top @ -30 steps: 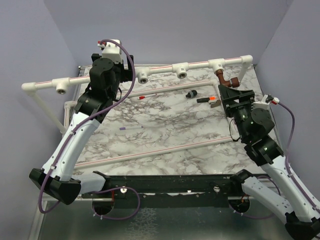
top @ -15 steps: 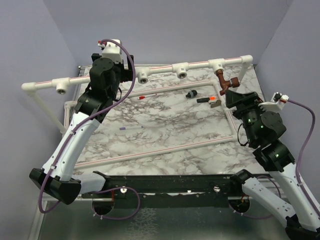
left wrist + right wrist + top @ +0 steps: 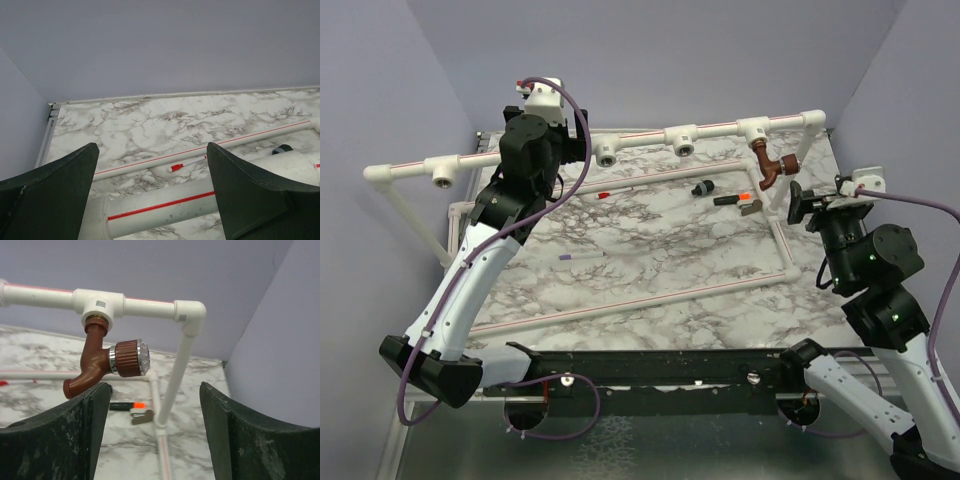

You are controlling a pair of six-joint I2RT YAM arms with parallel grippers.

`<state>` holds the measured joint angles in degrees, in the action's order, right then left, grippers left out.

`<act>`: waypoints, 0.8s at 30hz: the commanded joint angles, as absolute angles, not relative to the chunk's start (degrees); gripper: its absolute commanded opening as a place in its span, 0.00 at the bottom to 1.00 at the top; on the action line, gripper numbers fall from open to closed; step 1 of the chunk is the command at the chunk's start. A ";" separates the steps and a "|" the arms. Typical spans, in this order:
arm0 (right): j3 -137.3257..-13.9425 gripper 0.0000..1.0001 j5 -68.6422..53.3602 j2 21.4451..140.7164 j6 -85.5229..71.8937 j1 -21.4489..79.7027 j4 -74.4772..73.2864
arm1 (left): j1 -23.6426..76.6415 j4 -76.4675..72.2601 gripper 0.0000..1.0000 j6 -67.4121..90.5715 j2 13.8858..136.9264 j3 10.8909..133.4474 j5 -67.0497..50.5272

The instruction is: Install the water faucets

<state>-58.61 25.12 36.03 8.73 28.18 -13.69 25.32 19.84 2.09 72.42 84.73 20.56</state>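
Right gripper [image 3: 152, 386] is released and empty, its jaws spread wide just clear of the reddish-brown faucet [image 3: 107, 362], at about 4 o'clock from it in the top view. That faucet hangs from the T-fitting [image 3: 98, 302] at the 2 o'clock corner of the surface [image 3: 650, 260], spout turned down, so I judge it installed. Left gripper [image 3: 151, 147] is likewise released and empty, above the pipe rail [image 3: 160, 205] at about 11 o'clock. Three sockets [image 3: 607, 157] along the rail are bare. No green faucet shows in any view, so roughly half the job looks left.
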 commanded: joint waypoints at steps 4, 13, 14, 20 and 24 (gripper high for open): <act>-65.51 0.76 15.73 42.00 45.91 28.39 -25.13 | 27.69 29.14 0.91 2.37 76.73 83.05 12.22; -59.44 0.82 15.33 41.60 76.71 28.39 -21.01 | 27.69 29.36 0.91 2.29 76.61 83.03 12.13; -58.88 0.82 14.99 41.58 78.92 28.40 -19.72 | 27.65 29.36 0.91 2.29 76.58 83.05 12.17; -54.67 0.83 14.37 42.35 89.59 28.39 -11.38 | 27.69 29.53 0.91 2.29 76.91 83.20 11.96; -51.29 0.84 14.71 43.61 95.77 28.39 -3.85 | 27.68 29.60 0.91 2.24 76.84 82.91 12.12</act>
